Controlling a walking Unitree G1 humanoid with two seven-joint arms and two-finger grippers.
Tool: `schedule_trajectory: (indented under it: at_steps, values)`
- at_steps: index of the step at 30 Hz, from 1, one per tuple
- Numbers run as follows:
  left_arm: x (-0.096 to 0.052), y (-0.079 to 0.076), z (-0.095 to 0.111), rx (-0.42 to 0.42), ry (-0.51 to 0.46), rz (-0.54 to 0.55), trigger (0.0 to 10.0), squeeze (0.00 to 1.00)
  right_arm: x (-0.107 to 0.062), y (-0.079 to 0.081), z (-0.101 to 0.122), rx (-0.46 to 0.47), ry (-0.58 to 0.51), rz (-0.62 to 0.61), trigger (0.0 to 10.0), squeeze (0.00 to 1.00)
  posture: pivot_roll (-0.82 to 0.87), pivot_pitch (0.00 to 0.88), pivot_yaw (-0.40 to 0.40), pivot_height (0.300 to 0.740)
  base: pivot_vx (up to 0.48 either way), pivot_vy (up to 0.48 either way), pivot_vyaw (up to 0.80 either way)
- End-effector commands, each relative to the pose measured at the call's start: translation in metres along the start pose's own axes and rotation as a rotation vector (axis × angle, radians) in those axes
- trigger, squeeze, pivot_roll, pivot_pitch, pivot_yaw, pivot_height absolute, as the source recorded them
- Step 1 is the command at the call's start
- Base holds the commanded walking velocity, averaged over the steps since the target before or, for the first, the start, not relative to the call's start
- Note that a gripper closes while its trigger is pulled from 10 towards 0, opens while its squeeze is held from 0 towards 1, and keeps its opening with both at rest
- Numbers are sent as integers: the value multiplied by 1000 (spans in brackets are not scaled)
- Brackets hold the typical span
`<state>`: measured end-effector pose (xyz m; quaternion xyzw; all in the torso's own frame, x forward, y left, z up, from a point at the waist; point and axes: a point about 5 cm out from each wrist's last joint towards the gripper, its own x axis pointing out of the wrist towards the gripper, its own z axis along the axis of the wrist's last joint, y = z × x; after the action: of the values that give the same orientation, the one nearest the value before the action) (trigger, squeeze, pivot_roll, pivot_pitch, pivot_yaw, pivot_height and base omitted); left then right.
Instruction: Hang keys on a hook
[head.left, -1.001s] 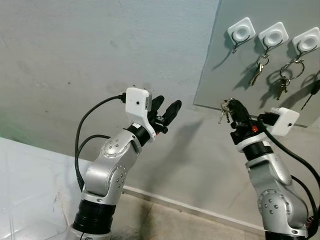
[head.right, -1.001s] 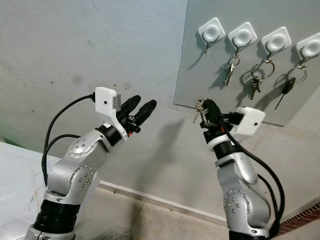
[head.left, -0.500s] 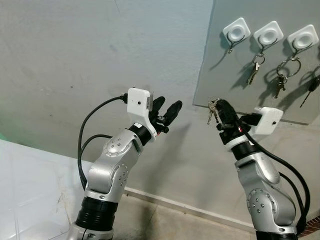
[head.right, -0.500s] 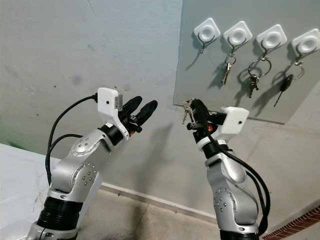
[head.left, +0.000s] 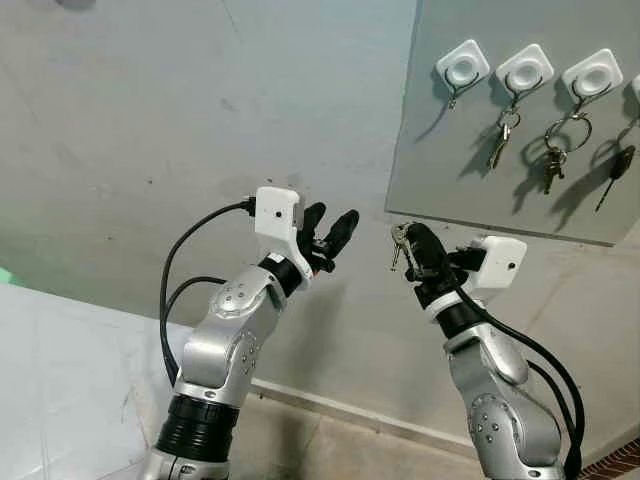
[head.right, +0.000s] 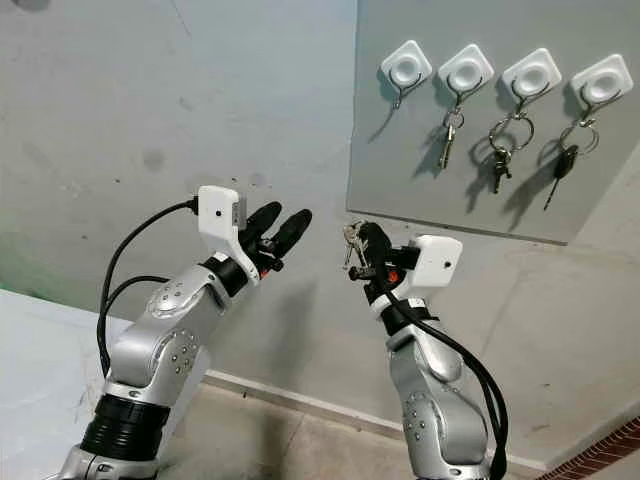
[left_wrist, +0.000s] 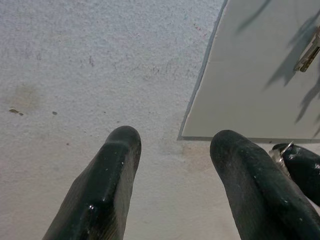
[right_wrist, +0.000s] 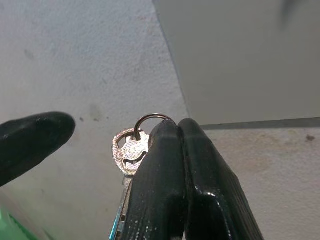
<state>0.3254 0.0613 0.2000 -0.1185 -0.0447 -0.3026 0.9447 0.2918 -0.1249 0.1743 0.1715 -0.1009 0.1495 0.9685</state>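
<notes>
Below the grey board (head.right: 480, 120), right fingers (head.right: 372, 243) pinch the keys (head.right: 351, 238); left fingers (head.right: 285, 228) spread apart.

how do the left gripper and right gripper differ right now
The left gripper is open with nothing between its fingers; the right gripper is shut on a bunch of keys. The right gripper is raised just below the grey hook board, the left gripper before the bare wall beside it. Both have black fingers and point up at the wall.

arms (head.left: 232, 340): silver; fingers (left_wrist: 107, 185): glossy black; cables (head.left: 175, 270): black
</notes>
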Motion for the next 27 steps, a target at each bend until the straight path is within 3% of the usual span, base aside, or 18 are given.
schedule_trajectory:
  at_steps: [1, 27]
  values:
    - [-2, 4, -3, 2, 3, 21, 10000, 0, -1, 2, -2, 1, 6, -6, 10000, 0, -78, 21, 86, 740, 0, 0, 0]
    - [0, 5, -8, -14, -6, 40, 10000, 0, 1, 5, -6, -7, 21, -6, 10000, 0, -78, 6, 69, 740, 0, -10, 0]
